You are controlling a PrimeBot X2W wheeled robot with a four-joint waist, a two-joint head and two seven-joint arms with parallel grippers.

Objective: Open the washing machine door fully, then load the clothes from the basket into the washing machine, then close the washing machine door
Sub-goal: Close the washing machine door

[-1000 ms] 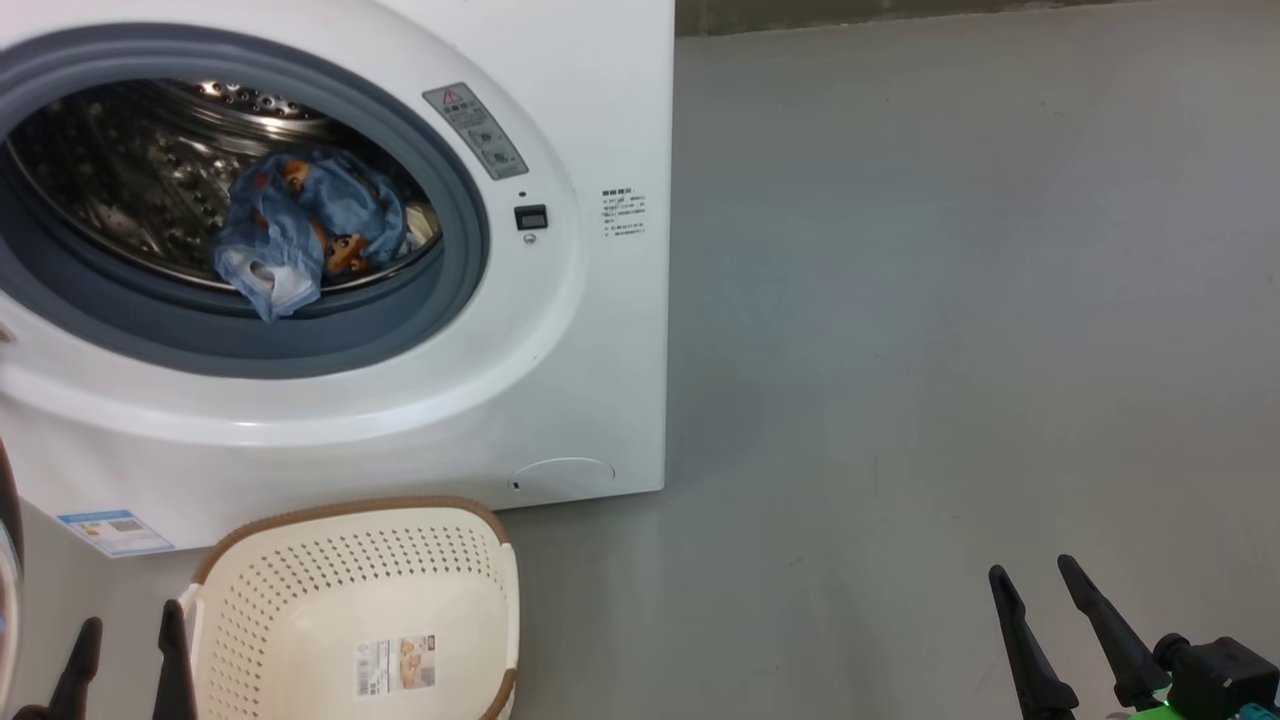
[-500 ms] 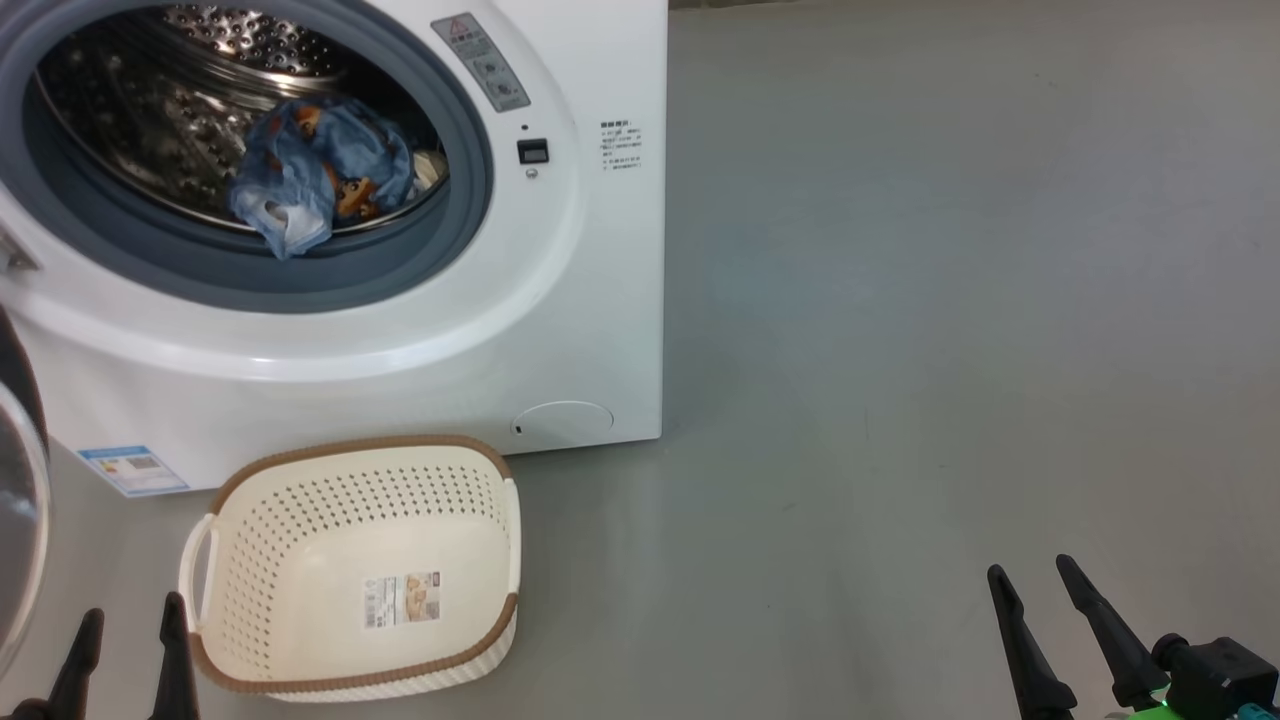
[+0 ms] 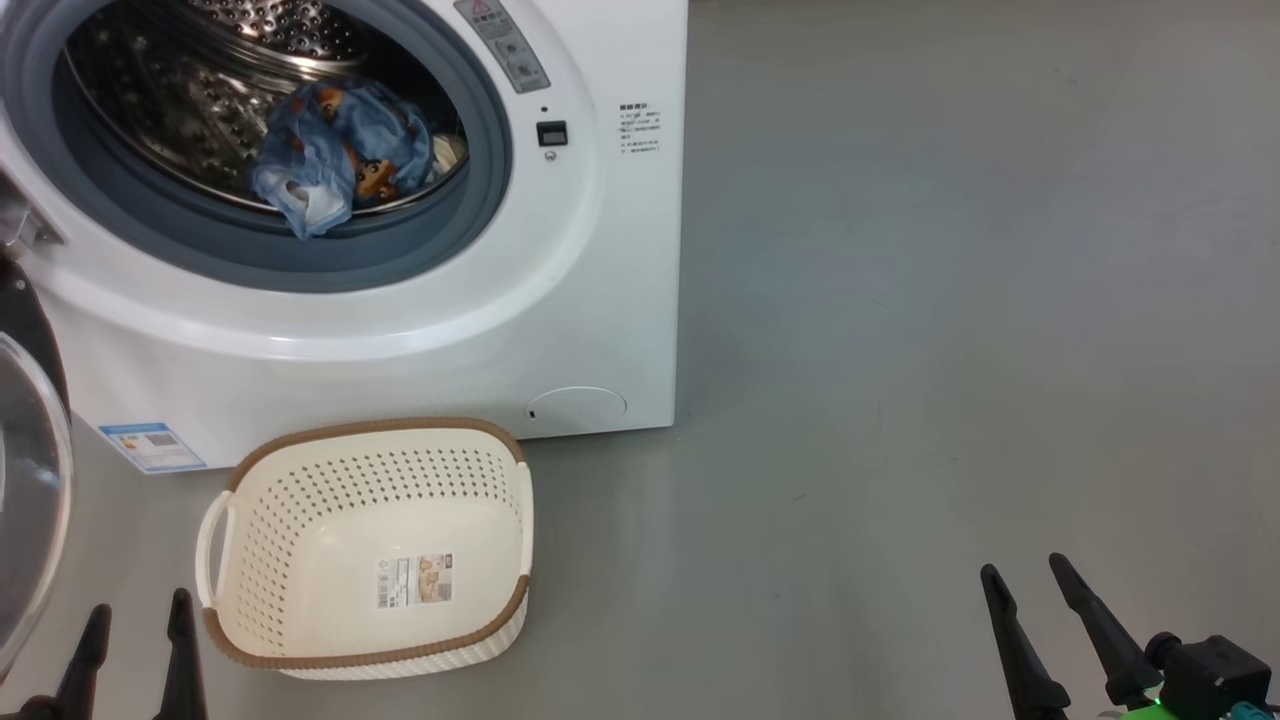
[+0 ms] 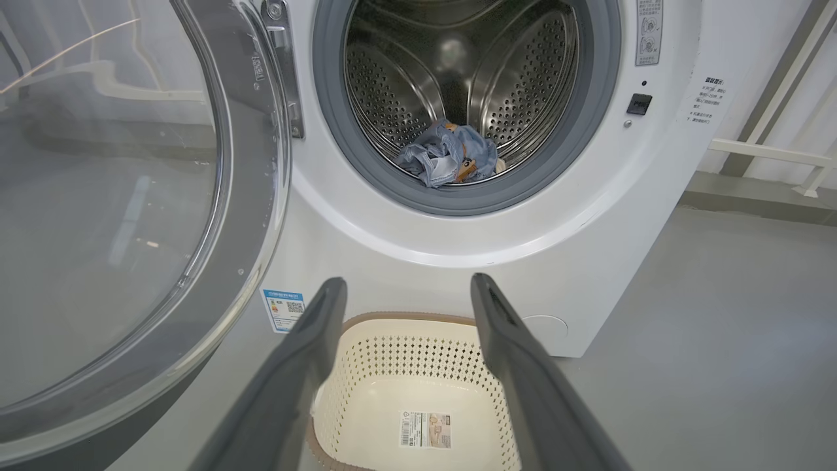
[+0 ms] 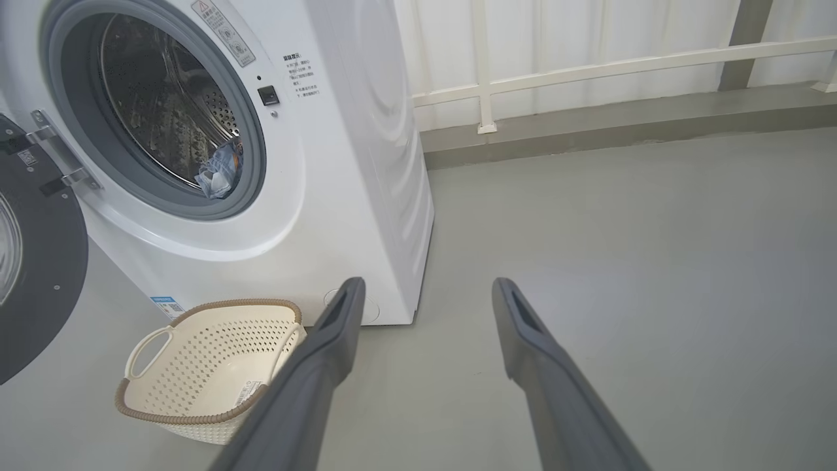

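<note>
Head view: the left claw (image 3: 140,603) and right claw (image 3: 1022,565) both stand spread wide, gripping nothing. The basket (image 3: 370,660) sits just right of the left claw. The clothes (image 3: 340,150) lie in the washing machine (image 3: 400,350) beyond it.
Left wrist view: the washing machine door (image 4: 255,196) hangs swung out, left of the claw.
Right wrist view: the basket (image 5: 196,418) sits on the floor, left of the right claw (image 5: 426,282).

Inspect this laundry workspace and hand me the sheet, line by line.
Surface: smooth grey floor.
Job's things: washing machine door swung open to the left; clothes bunched at the drum's front lip inside the washing machine; basket on the floor in front, no garments in it.
Clutter: nothing seen.
Grippers: left gripper and right gripper open, holding nothing.
Cables: nothing seen.
Surroundings: white railing along the wall behind.
</note>
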